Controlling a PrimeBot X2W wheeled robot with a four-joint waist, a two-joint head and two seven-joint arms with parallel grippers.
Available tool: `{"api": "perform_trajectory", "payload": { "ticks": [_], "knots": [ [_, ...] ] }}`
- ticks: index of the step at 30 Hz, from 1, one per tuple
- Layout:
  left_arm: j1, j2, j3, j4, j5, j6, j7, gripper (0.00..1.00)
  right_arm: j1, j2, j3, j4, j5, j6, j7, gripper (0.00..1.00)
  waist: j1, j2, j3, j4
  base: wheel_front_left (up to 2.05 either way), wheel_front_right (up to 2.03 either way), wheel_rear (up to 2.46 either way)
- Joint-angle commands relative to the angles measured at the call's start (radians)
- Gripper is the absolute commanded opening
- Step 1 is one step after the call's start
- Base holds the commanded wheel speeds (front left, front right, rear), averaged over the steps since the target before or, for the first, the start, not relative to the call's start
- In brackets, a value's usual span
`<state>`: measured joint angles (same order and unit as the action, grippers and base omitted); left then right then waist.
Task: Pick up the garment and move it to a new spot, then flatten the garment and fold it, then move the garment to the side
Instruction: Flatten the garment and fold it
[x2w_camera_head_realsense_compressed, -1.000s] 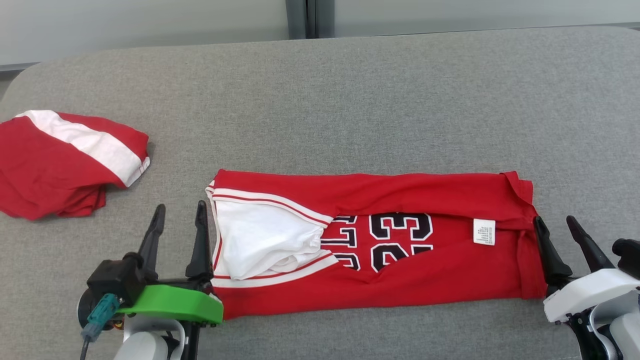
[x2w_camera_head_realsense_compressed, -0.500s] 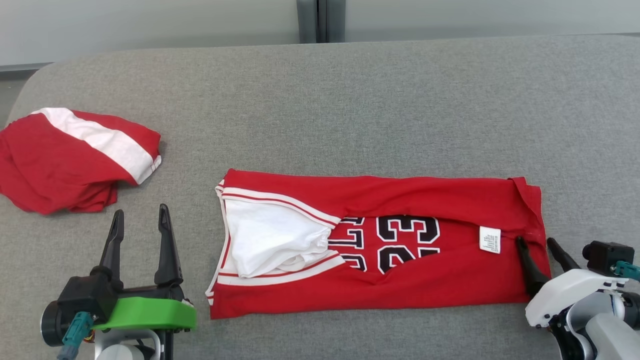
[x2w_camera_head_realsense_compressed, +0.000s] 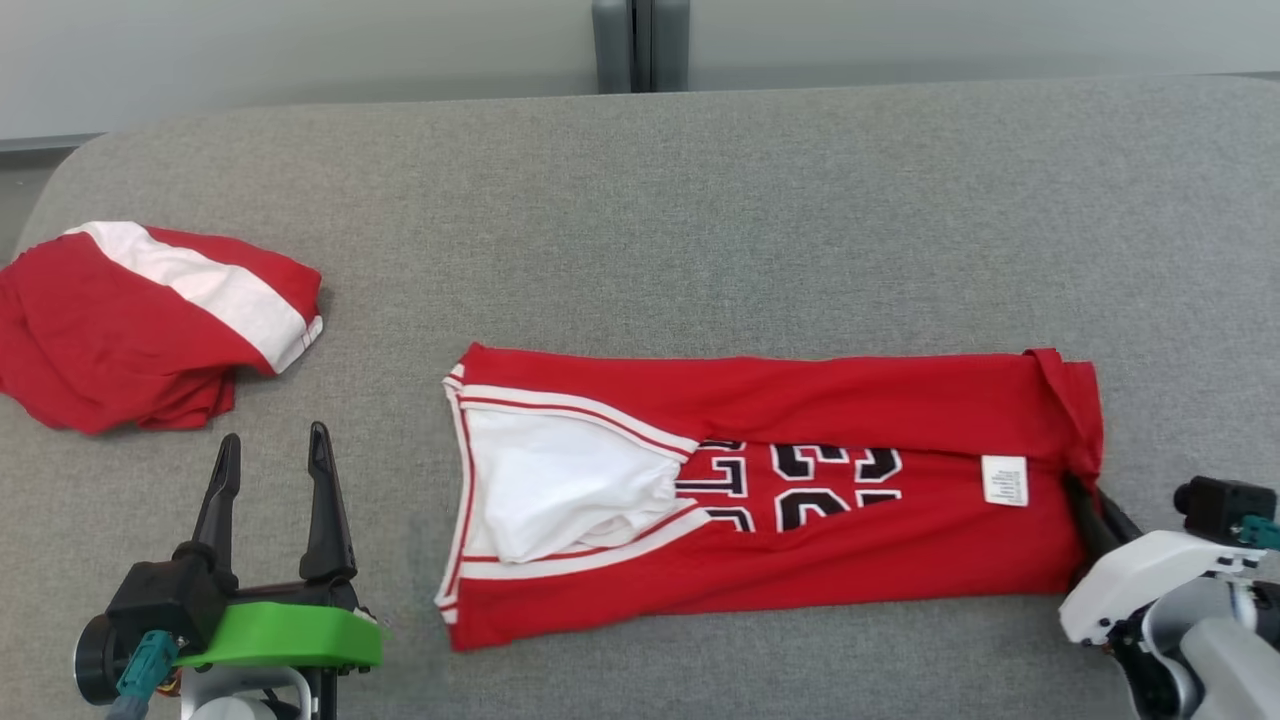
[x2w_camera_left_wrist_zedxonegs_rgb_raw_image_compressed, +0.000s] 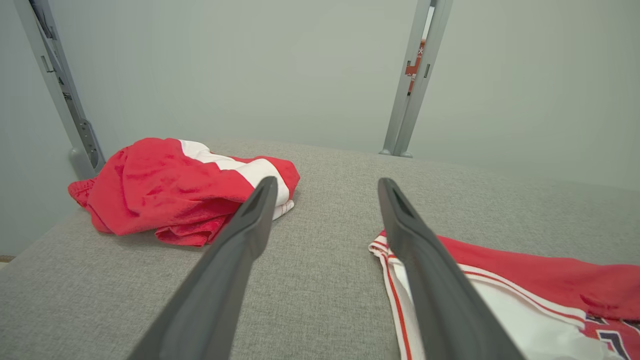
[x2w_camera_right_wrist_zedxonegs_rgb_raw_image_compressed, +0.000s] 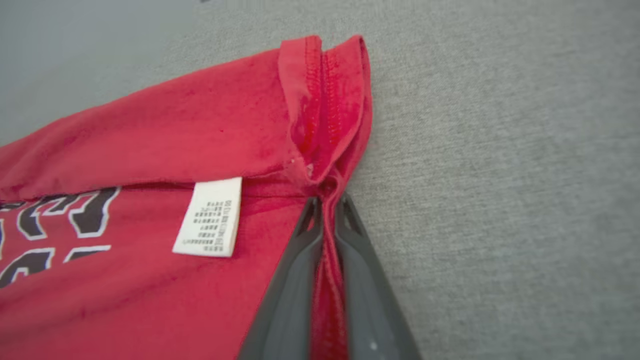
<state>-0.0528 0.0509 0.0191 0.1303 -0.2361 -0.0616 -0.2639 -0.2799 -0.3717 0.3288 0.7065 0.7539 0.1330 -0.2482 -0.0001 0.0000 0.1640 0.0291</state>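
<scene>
A red jersey, the garment (x2w_camera_head_realsense_compressed: 850, 520), lies folded lengthwise on the grey surface, with a white lining at its left end, black numbers in the middle and a white label (x2w_camera_head_realsense_compressed: 1004, 480) near its right end. My right gripper (x2w_camera_head_realsense_compressed: 1088, 492) is shut on the garment's right edge; the right wrist view shows red cloth (x2w_camera_right_wrist_zedxonegs_rgb_raw_image_compressed: 327, 280) pinched between its two fingers (x2w_camera_right_wrist_zedxonegs_rgb_raw_image_compressed: 327, 202). My left gripper (x2w_camera_head_realsense_compressed: 270, 450) is held open above the bare surface, left of the garment's white-trimmed end (x2w_camera_left_wrist_zedxonegs_rgb_raw_image_compressed: 400, 260), touching nothing. Its fingers (x2w_camera_left_wrist_zedxonegs_rgb_raw_image_compressed: 327, 185) point toward the back wall.
A second red and white garment (x2w_camera_head_realsense_compressed: 140, 320) lies bunched at the far left of the surface (x2w_camera_head_realsense_compressed: 700, 220), seen also in the left wrist view (x2w_camera_left_wrist_zedxonegs_rgb_raw_image_compressed: 175, 190). A pale wall with a grey upright post (x2w_camera_head_realsense_compressed: 640, 40) stands behind the surface.
My right gripper has shut on the garment's right edge, pulling that end rightward. My left gripper has drawn back to the left, away from the garment. The camera shifted slightly.
</scene>
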Motion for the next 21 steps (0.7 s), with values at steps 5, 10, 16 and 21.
{"api": "perform_trajectory", "payload": {
  "ticks": [5, 10, 16, 21],
  "knots": [
    [0.026, 0.0, 0.002, -0.001, -0.007, 0.013, 0.0, 1.0, -0.008, -0.099, -0.07, 0.049, 0.032, -0.004, -0.014, 0.0, 0.0001, 0.0, -0.024, -0.013, 0.0, 0.0, 0.0],
    [0.035, 0.0, 0.0, -0.005, -0.011, 0.02, 0.0, 1.0, 0.004, -0.176, -0.115, 0.071, 0.036, -0.003, -0.017, 0.0, 0.0001, 0.0, -0.037, -0.026, 0.0, 0.0, 0.0],
    [0.042, 0.0, -0.009, -0.006, -0.024, 0.03, 0.0, 1.0, 0.004, -0.195, -0.106, 0.027, 0.025, -0.003, -0.018, 0.0, 0.0001, 0.0, -0.046, -0.04, 0.0, 0.0, 0.0],
    [0.047, 0.0, -0.009, -0.004, -0.029, 0.032, 0.0, 1.0, 0.013, -0.157, -0.087, -0.072, -0.009, -0.003, -0.018, 0.0, 0.0001, 0.0, -0.054, -0.046, 0.0, 0.0, 0.0]
  ]
}}
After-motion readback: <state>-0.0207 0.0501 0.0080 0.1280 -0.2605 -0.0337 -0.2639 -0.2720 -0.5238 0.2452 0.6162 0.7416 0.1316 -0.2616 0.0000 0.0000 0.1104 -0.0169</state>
